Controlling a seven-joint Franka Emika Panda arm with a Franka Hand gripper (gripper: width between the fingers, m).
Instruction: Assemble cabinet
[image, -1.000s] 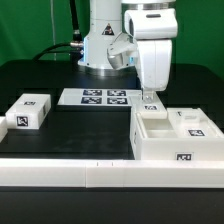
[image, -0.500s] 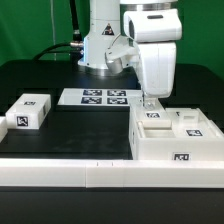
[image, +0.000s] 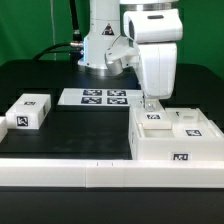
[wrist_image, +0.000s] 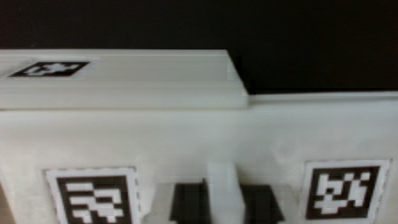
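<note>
The white cabinet body (image: 160, 148) lies at the exterior view's right, with tags on its top and front. A smaller white block (image: 188, 122) with a tag sits in it. My gripper (image: 150, 102) reaches straight down onto the smaller block at the body's far side. In the wrist view the two dark fingers (wrist_image: 187, 205) stand close on either side of a thin white rib of the smaller block, and my gripper (wrist_image: 217, 205) looks shut on it, between two tags. A raised tagged block (wrist_image: 116, 78) shows beyond. A loose white tagged block (image: 28, 111) lies at the exterior view's left.
The marker board (image: 97, 97) lies flat in front of the robot's base (image: 100, 50). A long white rail (image: 110, 178) runs along the table's near edge. The table top is black.
The gripper has moved a little on the level at the cabinet body's far wall. The body has shifted slightly left; the loose block has stayed in place.
</note>
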